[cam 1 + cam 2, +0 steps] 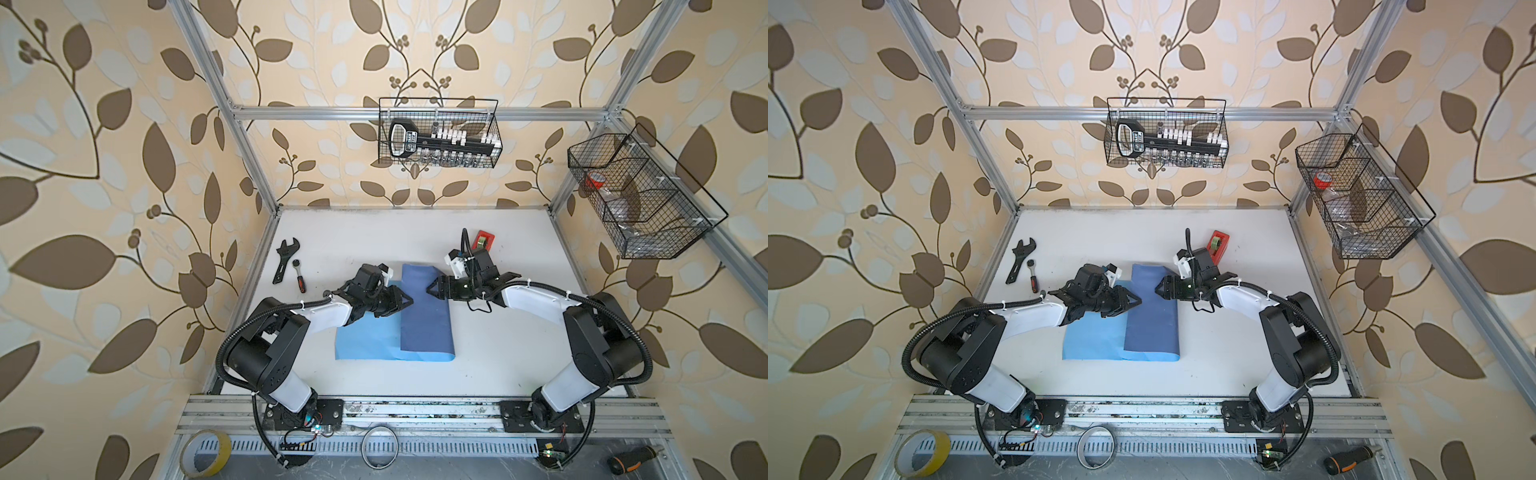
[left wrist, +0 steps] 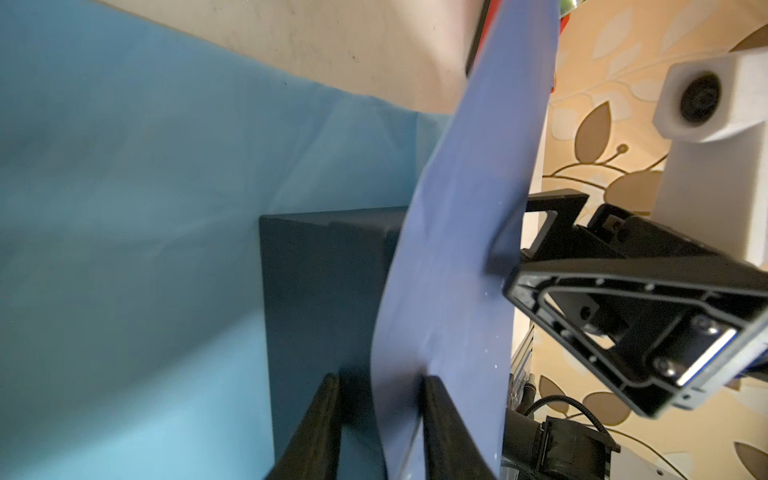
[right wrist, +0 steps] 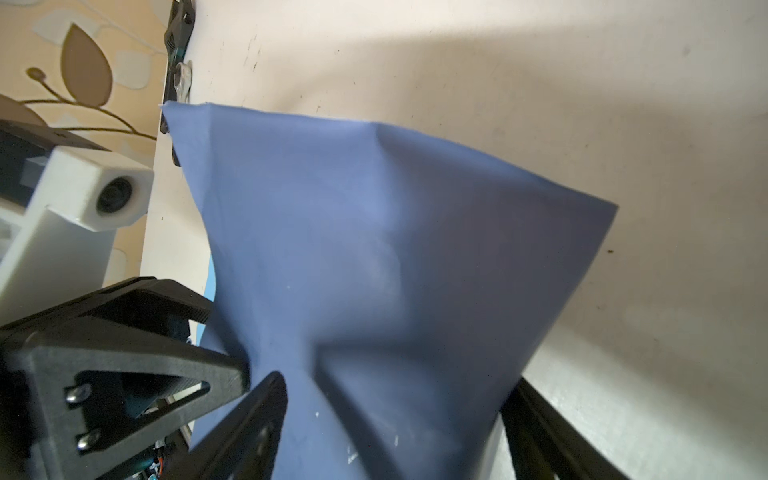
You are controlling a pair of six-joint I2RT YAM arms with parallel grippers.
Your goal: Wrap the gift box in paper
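Now left fingers point(image 2: 320, 419) slightly parted astride paper point(image 2: 457, 249); right fingers point(image 3: 253, 419) spread wide around covered gift box point(image 2: 316, 291)

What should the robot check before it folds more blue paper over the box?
1. Box placed: ok, the gift box sits on the paper, dark flap over it.
2. Grip of the left gripper on the flap: cannot tell; its jaws straddle the flap's edge.
3. Is the right gripper free: ok, jaws open.
4. Light-blue side folded: not ok, lies flat.
5. Is the tape dispenser clear: ok, apart from the paper.
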